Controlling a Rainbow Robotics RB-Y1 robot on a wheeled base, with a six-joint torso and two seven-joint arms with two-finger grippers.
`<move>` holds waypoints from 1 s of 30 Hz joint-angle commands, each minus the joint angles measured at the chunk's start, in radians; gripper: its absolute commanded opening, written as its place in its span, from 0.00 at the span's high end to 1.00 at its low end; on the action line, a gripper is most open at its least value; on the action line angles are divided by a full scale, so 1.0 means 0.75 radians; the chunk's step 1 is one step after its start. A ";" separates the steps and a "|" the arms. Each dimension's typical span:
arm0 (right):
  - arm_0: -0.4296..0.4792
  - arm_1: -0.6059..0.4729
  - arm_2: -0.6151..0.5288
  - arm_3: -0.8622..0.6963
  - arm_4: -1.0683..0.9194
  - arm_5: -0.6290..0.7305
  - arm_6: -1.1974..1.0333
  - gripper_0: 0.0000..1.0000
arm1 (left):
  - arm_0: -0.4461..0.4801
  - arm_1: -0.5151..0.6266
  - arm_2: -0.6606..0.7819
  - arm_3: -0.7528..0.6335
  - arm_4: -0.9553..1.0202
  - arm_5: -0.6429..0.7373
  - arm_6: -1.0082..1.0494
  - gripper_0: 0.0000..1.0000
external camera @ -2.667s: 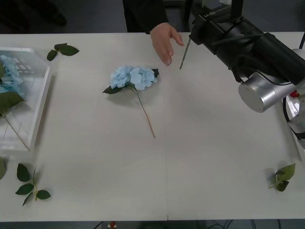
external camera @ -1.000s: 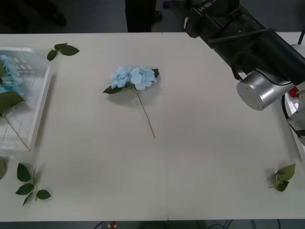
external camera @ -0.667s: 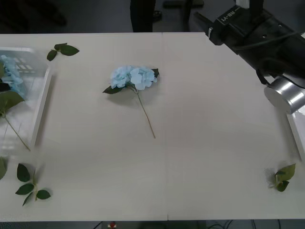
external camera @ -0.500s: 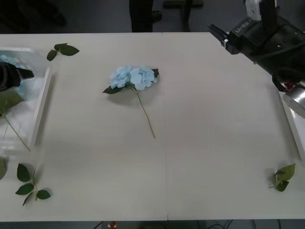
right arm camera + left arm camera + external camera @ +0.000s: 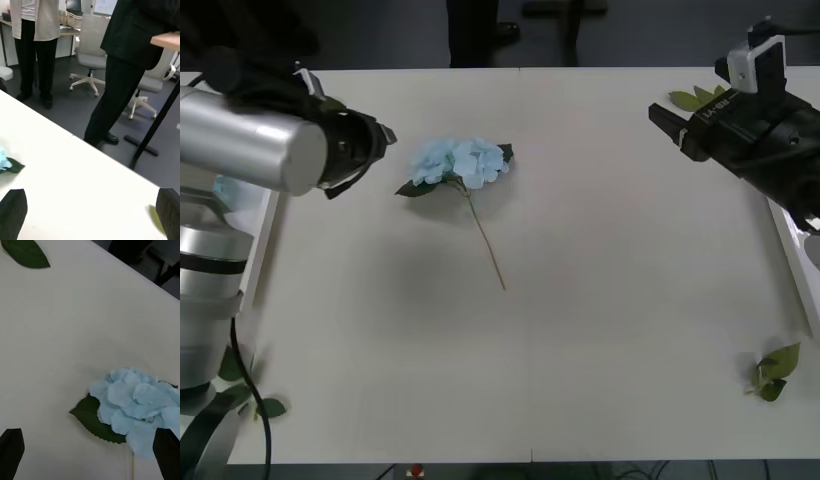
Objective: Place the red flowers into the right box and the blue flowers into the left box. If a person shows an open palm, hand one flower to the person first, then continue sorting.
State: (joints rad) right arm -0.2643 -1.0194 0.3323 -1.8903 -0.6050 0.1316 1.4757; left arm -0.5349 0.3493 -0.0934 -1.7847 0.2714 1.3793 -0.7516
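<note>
Nearby, loose leaves (image 5: 770, 371) lie on the table (image 5: 610, 300) around one blue flower (image 5: 460, 162).

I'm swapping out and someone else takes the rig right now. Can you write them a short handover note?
Left gripper: open, empty, over the table just left of the blue flower, camera looking down on it.
Right gripper: open, empty, over the table's far right side.
Blue flower: lying loose on the table mid-left, stem pointing toward the robot.
Left box: at the table's left edge, mostly hidden behind the left arm; contents can't be judged.
Right box: rim at the right edge.
No open palm over the table.
Left to do: pick up the blue flower and put it in the left box.
</note>
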 commanded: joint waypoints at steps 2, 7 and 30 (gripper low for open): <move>0.046 0.081 -0.151 -0.136 -0.157 0.197 0.072 0.00 | -0.087 -0.094 -0.178 -0.040 -0.120 0.057 0.153 0.00; 0.056 0.265 -0.349 -0.251 -0.267 0.563 0.196 0.00 | -0.084 -0.145 -0.356 -0.036 -0.174 0.057 0.241 0.00; -0.020 0.443 -1.012 -0.100 -1.087 1.735 1.438 0.00 | -0.136 -0.153 -0.548 0.582 -0.360 -0.428 0.225 0.00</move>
State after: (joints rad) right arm -0.2333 -0.6725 -0.4084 -1.9936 -1.3765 1.3912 2.4069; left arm -0.5846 0.2321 -0.5083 -1.3731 0.0137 1.0810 -0.5534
